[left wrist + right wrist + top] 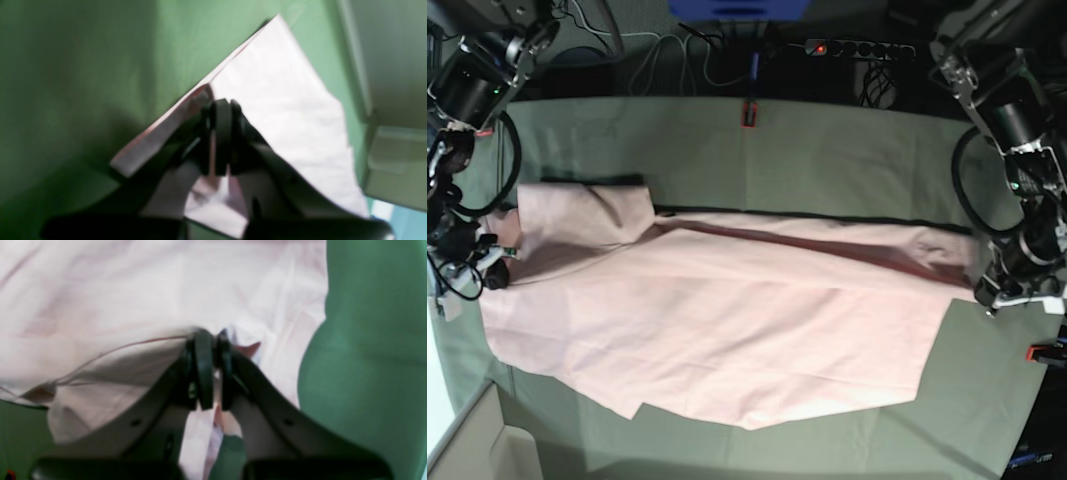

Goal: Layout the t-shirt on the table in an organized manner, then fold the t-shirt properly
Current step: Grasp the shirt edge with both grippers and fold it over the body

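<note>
Base view shows the pale pink cotton t-shirt [727,340] spread lengthwise on the grey-green cloth-covered bench [827,160]; left claw [999,292] and right claw [489,262] each pinch an end; folding looks barely begun.

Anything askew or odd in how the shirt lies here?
The t-shirt lies stretched across the table, but its far edge is raised between the grippers, and the near hem runs crooked. No damage visible.
</note>
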Controlling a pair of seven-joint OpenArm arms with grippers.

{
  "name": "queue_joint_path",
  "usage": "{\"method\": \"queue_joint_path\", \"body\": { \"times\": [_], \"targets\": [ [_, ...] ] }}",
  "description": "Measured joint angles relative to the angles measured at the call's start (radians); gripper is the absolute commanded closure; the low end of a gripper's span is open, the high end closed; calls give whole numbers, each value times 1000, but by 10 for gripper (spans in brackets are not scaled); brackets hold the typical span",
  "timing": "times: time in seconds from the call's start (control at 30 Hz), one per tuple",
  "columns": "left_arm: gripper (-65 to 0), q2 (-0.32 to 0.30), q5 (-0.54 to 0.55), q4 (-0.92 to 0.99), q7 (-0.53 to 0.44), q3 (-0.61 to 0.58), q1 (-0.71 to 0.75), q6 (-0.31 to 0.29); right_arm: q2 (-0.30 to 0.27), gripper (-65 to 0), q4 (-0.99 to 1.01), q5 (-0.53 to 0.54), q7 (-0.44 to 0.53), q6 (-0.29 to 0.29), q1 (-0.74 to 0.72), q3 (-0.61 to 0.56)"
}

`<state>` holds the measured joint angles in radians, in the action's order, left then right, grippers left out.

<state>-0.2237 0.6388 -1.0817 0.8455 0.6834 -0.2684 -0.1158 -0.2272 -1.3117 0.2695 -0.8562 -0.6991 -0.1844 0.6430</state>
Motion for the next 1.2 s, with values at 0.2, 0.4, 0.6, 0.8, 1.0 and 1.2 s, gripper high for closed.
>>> {"method": "queue_joint_path", "body": {
  "times": [0.2,0.4,0.6,0.8,1.0,1.2],
  "targets": [
    [-4,-4,0,21,-145,-125,-4,1,-5,0,18,4,39,0,-30,-48],
    [-7,-9,1,53,-158,-137,-8,7,-8,0,101,-2,38,0,-48,-50],
    [-200,-42,9,144,-154,-142,-31,8,-16,-176,106,0,36,0,-50,-45],
    [-400,-45,9,141,-153,-135,-28,6,-41,-340,79,1,29,0,-48,22],
    [-356,-59,18,31,-164,-133,14,-4,-34,-331,-130,-3,-39,7,84,77],
    [-356,-50,8,35,-159,-134,96,0,52,-333,-186,3,-53,0,222,73]
  ]
}}
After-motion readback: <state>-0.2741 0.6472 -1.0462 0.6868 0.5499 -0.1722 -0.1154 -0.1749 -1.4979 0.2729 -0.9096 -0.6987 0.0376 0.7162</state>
